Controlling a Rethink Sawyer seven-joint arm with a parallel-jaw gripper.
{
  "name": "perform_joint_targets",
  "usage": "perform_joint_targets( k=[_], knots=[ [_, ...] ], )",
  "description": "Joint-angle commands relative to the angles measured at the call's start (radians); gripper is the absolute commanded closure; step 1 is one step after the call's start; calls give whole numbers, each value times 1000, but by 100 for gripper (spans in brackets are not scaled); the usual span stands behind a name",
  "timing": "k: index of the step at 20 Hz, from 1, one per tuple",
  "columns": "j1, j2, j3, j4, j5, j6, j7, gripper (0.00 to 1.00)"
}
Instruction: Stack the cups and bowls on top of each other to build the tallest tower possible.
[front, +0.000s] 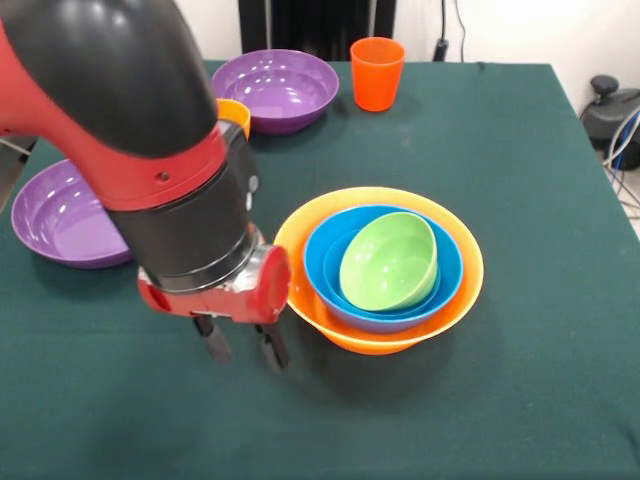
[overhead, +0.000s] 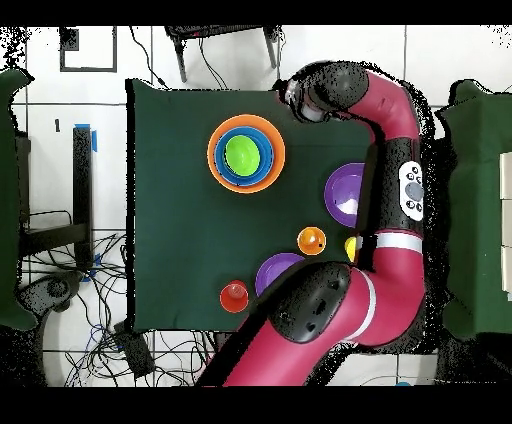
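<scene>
The tower stands mid-table: a large orange bowl (front: 320, 315) (overhead: 270, 170) holds a deep blue bowl (front: 325, 250) with a lighter blue rim inside it, and a small green bowl (front: 390, 262) (overhead: 241, 154) lies tilted on top. My gripper (front: 248, 360) hangs just left of the orange bowl, close to the cloth, open and empty. Loose pieces are two purple bowls (front: 275, 88) (front: 65, 215), a red-orange cup (front: 377, 72) (overhead: 234, 296), an orange cup (front: 236, 112) (overhead: 311, 240) half hidden behind my arm, and a yellow cup (overhead: 351, 247) seen only from overhead. The light blue cup is out of view.
The green tablecloth (front: 520, 200) covers the whole table. My arm (front: 150, 130) blocks much of the left side in the front view and covers part of one purple bowl (overhead: 343, 192) from overhead. Cables and chairs lie on the floor around the table.
</scene>
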Motion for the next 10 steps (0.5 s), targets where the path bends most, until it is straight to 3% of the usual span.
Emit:
perform_joint_targets(
  k=[1,6,10],
  knots=[
    [-36,99,68,17,-34,-4,-345,0],
    [-66,131,84,104,6,-102,-277,0],
    [-83,115,70,162,-2,-146,-253,0]
  ],
)
